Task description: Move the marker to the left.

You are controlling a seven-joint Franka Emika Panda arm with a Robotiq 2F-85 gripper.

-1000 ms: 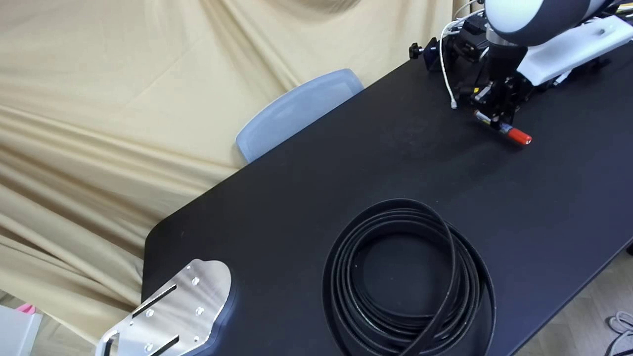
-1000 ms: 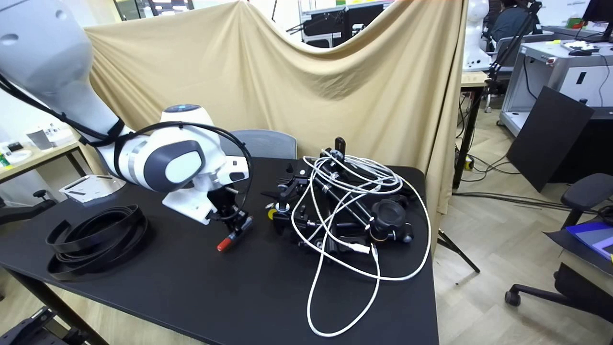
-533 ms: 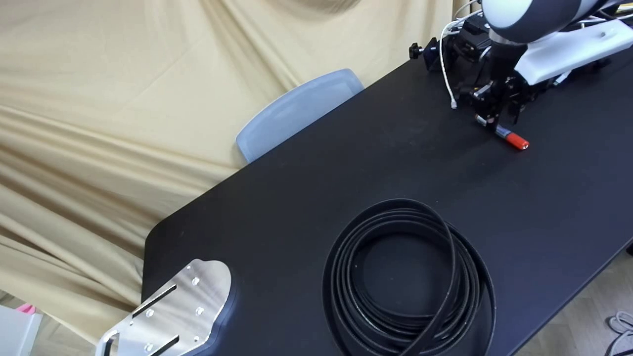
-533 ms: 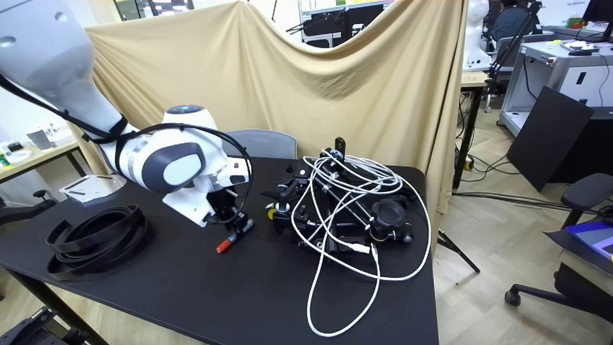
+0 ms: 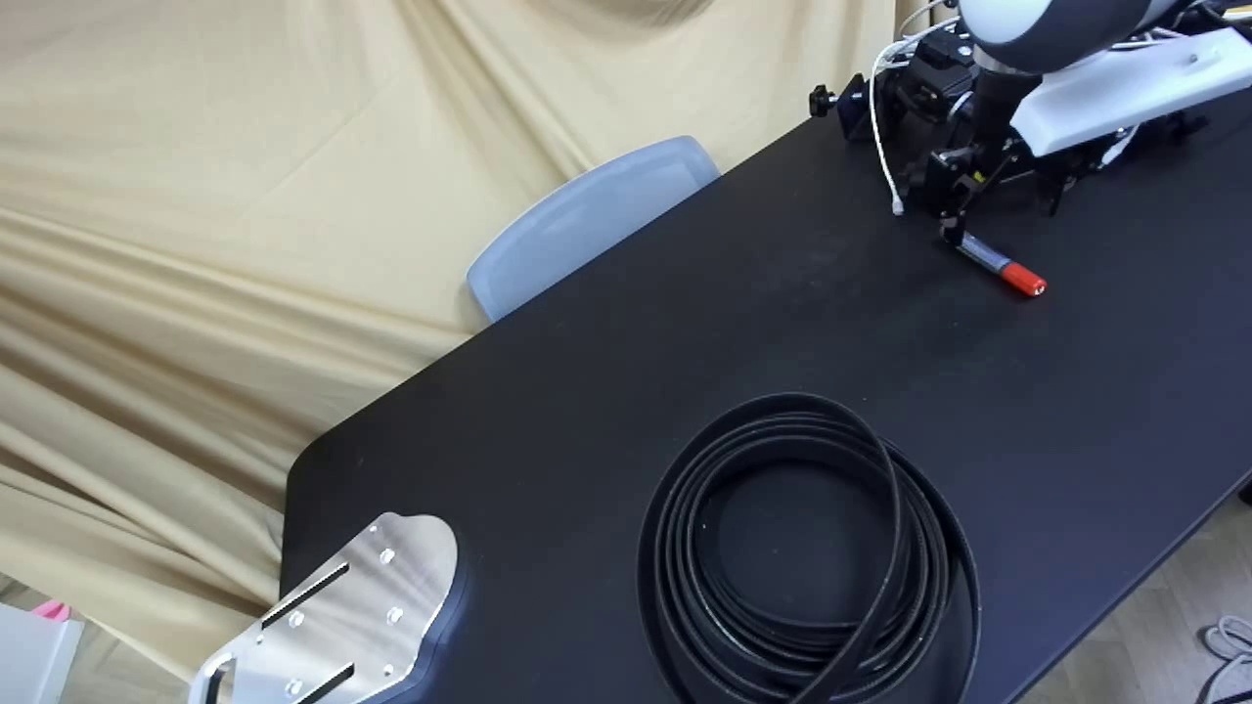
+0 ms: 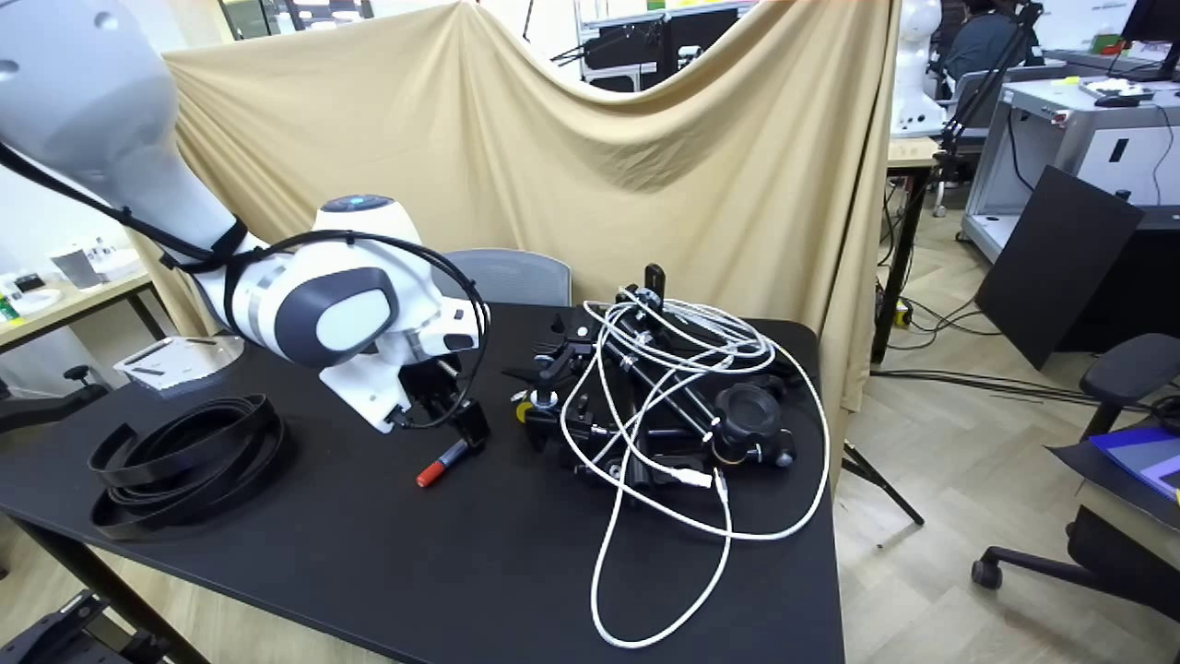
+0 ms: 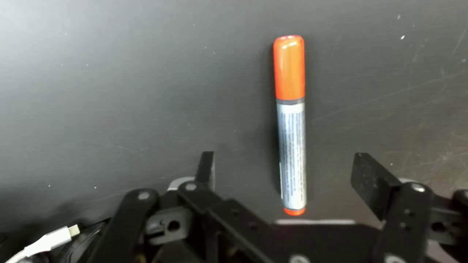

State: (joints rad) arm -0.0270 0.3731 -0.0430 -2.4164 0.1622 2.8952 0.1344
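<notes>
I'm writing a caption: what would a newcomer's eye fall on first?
Probably the marker, its red-orange cap vivid against the black table, framed by the open gripper in the wrist view. In an exterior view, a coiled black strap sits to its left, tangled white cable over black stand hardware to its right.

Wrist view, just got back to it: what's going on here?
A white robot arm has its black two-finger gripper at the slim, red-capped, grey-blue marker. The jaws stand open on either side of the marker's barrel, with a visible gap to each, so nothing is held. The marker lies flat on the black table. In both exterior views, a large flat black cable coil rests on the table, apart from the marker.
</notes>
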